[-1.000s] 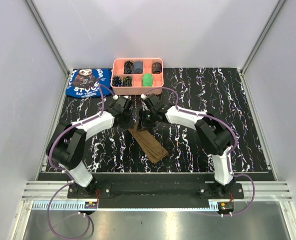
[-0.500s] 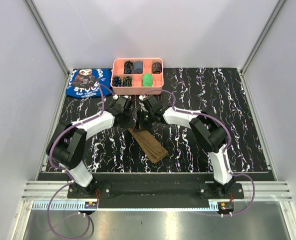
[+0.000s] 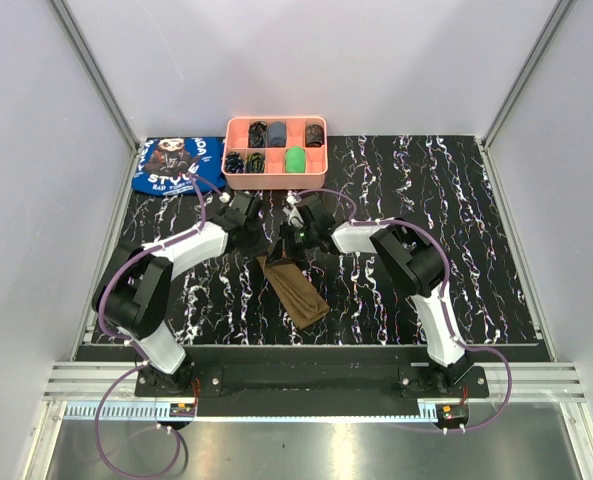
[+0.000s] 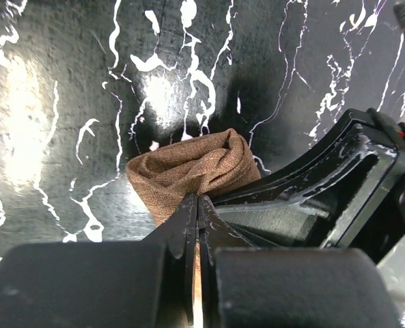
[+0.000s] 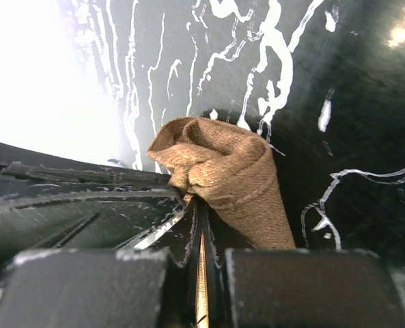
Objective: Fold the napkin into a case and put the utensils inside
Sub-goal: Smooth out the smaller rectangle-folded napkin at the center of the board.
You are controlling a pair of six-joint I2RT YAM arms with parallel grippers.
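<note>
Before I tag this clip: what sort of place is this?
Likely a lab robot cell: blank white panel walls, aluminium frame post, left arm and right arm bolted at a black marbled table.

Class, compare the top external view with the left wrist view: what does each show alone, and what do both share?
Only the top external view shows the pink tray, the blue cloth and the full length of the napkin. Only the left wrist view shows the left tool pinched shut on a bunched fold of it. Both show the napkin on the black marbled table.
</note>
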